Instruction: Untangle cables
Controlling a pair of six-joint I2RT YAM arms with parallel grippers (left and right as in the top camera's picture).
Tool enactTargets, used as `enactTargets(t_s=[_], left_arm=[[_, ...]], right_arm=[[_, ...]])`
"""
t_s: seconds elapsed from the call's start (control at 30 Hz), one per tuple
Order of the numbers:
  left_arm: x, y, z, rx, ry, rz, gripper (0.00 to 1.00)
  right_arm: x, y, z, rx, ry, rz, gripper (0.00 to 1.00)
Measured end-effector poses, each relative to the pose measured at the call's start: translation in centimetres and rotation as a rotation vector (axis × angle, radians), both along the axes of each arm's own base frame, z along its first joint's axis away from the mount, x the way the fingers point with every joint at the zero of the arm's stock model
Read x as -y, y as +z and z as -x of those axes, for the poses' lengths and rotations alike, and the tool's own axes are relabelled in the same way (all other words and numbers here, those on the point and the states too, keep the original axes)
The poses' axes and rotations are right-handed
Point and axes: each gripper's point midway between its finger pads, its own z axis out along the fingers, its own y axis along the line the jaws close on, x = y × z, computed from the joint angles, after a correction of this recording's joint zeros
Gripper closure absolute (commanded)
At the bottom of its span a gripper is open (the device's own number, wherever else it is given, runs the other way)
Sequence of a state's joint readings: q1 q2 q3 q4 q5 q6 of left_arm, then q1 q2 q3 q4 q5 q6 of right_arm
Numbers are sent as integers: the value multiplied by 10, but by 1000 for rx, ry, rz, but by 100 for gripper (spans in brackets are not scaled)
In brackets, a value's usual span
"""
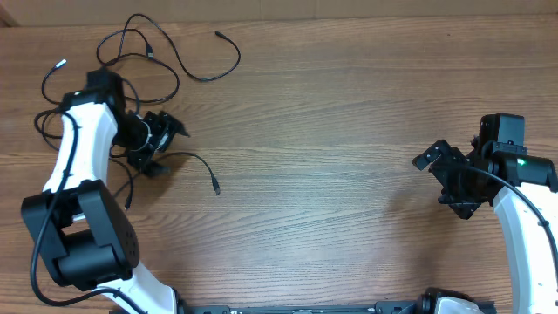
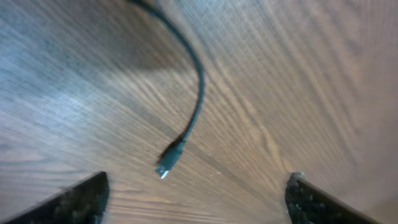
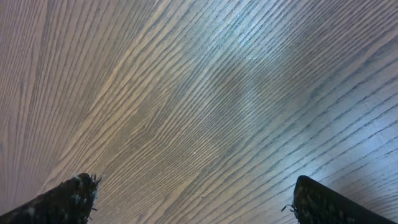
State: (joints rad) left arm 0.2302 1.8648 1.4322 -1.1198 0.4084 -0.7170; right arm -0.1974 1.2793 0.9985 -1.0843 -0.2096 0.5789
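Observation:
Thin black cables (image 1: 139,44) lie tangled at the table's far left, with loops around and under my left arm. One cable (image 1: 196,160) runs right from the left gripper (image 1: 170,148) and ends in a small plug (image 1: 215,187). In the left wrist view that cable (image 2: 198,81) curves down to its plug (image 2: 169,160), which lies on the wood ahead of the open jaws (image 2: 196,202). A silvery-white tip (image 1: 61,63) lies at the far left. Another plug (image 1: 218,34) lies at the top. My right gripper (image 1: 449,179) is open and empty at the right, over bare wood (image 3: 199,112).
The wooden table (image 1: 349,105) fills the views. The thicker black wires of the left arm (image 1: 52,218) hang by its base at the lower left. The right arm (image 1: 532,218) stands at the right edge.

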Motion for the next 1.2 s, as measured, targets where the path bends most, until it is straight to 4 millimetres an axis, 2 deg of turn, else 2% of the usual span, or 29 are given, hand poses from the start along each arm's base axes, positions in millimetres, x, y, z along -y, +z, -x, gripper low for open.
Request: enactTargets(t_s=[0.17, 0.33, 0.4, 0.47, 0.67, 0.8, 1.0, 1.07, 1.2], left_arm=[[10, -5, 4, -4, -92, -59, 7], [29, -19, 1, 24, -175, -97, 11], [39, -28, 7, 5, -198, -118, 17], [47, -37, 16, -26, -213, -140, 30], [66, -59, 35, -82, -238, -219, 36], [65, -64, 36, -94, -212, -276, 36], [57, -66, 19, -34, -175, -338, 41], [55, -66, 15, -17, -171, -348, 50], [54, -70, 15, -25, -169, -358, 53]], right_arm=[[0, 0, 0, 0, 0, 0, 0], [0, 0, 0, 0, 0, 0, 0], [0, 0, 0, 0, 0, 0, 0], [0, 0, 0, 0, 0, 0, 0], [0, 0, 0, 0, 0, 0, 0], [0, 0, 0, 0, 0, 0, 0], [0, 0, 0, 0, 0, 0, 0], [0, 0, 0, 0, 0, 0, 0], [0, 0, 0, 0, 0, 0, 0]])
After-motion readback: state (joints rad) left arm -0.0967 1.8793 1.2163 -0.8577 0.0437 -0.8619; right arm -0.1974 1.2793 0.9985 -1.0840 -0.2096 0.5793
